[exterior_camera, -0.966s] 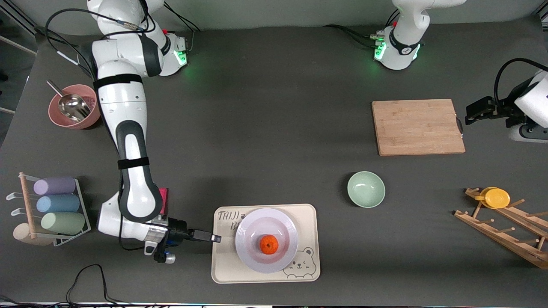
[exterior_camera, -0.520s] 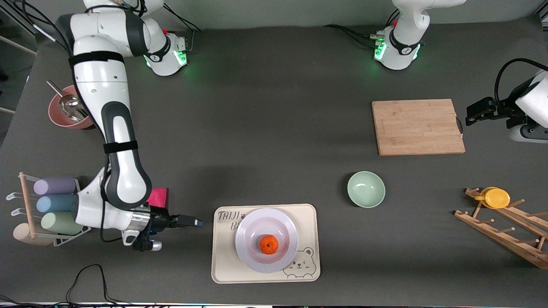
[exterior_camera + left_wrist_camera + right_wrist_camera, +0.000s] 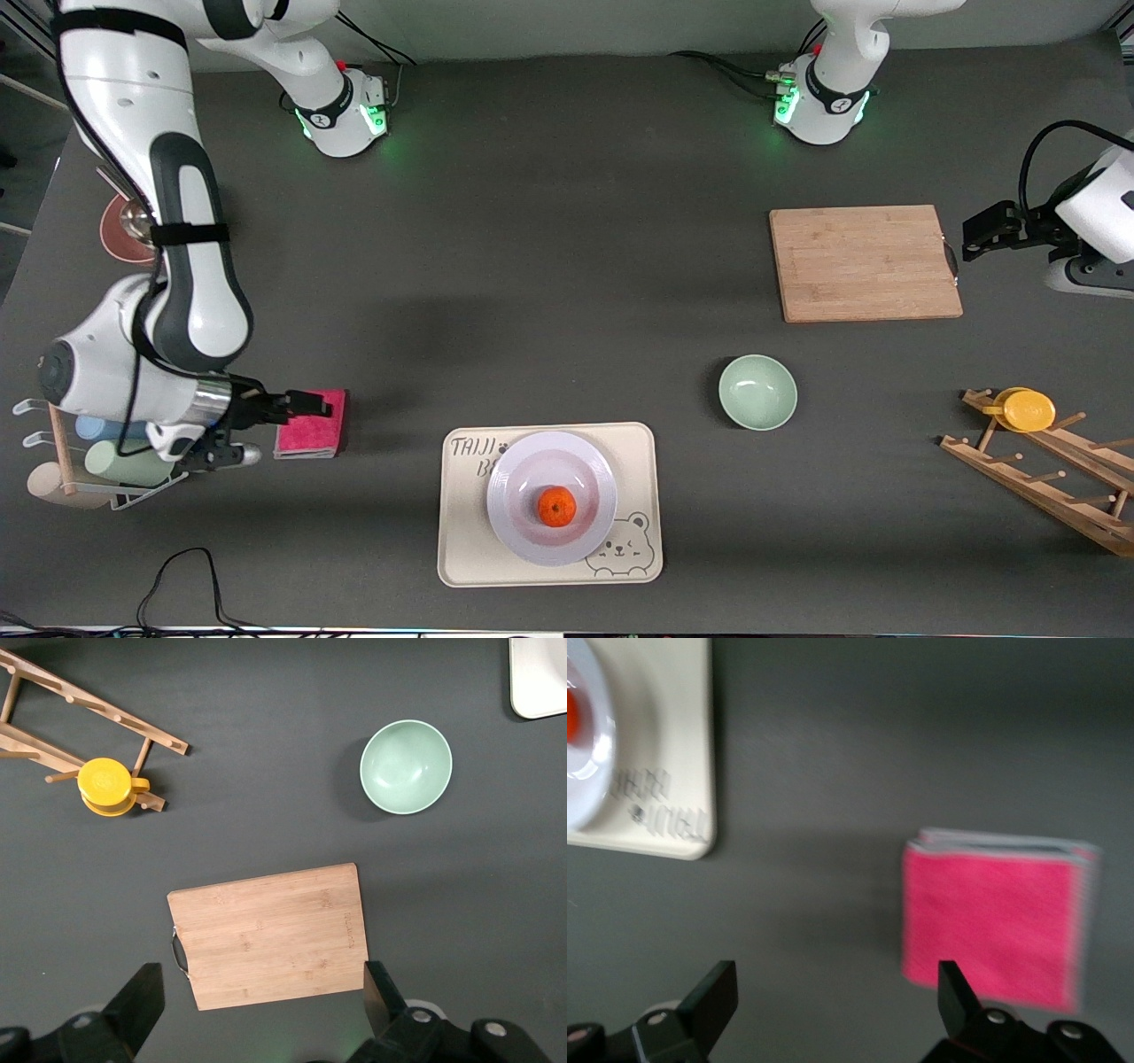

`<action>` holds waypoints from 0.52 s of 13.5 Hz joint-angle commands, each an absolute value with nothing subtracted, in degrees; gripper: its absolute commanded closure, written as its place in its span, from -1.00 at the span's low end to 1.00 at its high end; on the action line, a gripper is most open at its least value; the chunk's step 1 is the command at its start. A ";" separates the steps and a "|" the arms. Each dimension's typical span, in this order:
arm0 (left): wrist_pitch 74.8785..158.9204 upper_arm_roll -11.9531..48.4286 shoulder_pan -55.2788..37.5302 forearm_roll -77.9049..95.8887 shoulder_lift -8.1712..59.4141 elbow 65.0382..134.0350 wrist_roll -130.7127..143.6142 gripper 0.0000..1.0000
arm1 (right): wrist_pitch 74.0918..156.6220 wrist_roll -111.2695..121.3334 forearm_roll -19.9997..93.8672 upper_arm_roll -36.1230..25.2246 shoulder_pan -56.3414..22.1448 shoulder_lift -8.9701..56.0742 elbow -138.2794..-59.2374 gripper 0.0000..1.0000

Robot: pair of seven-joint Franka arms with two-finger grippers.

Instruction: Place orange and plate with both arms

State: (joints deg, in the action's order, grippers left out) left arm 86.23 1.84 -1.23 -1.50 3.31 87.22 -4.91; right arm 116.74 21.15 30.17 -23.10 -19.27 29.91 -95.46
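The orange (image 3: 556, 507) sits in the shallow centre of the plate (image 3: 551, 497); a sliver of both shows at the edge of my right wrist view, the orange (image 3: 571, 713) on the plate (image 3: 589, 753). The plate rests on the cream bear-printed tray (image 3: 549, 503), which serves as landmark for what follows. Pink folded cloth (image 3: 310, 425): on the worktop (image 3: 549, 292) beside the tray, toward the right arm's end. My right tool (image 3: 314, 403): over that cloth's edge, well apart from the tray, fingers apart with nothing between them; the right wrist view shows both fingers (image 3: 713, 1001) spread wide above the cloth (image 3: 992, 921). Pale green bowl (image 3: 757, 392): near the tray, toward the left arm's end, slightly farther from the front camera. Wooden cutting board (image 3: 864, 262): farther from the camera than the bowl. My left tool (image 3: 979, 237): waiting in the air just beside the board's handle end, fingers spread, nothing held. Wooden peg rack (image 3: 1045, 470) with the yellow cup (image 3: 1023, 409): at the left arm's end, well apart from the tray.
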 commanded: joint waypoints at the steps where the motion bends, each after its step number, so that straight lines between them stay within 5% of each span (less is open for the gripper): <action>1: 86.84 1.41 -1.93 -2.46 2.37 87.89 -5.28 -1.00 | 113.92 18.48 21.82 -23.73 -20.39 23.39 -99.41 -1.00; 7: 86.57 1.49 -1.93 -2.46 2.46 87.89 -5.19 -1.00 | 98.02 13.10 9.58 -26.18 -19.95 20.65 -90.98 -1.00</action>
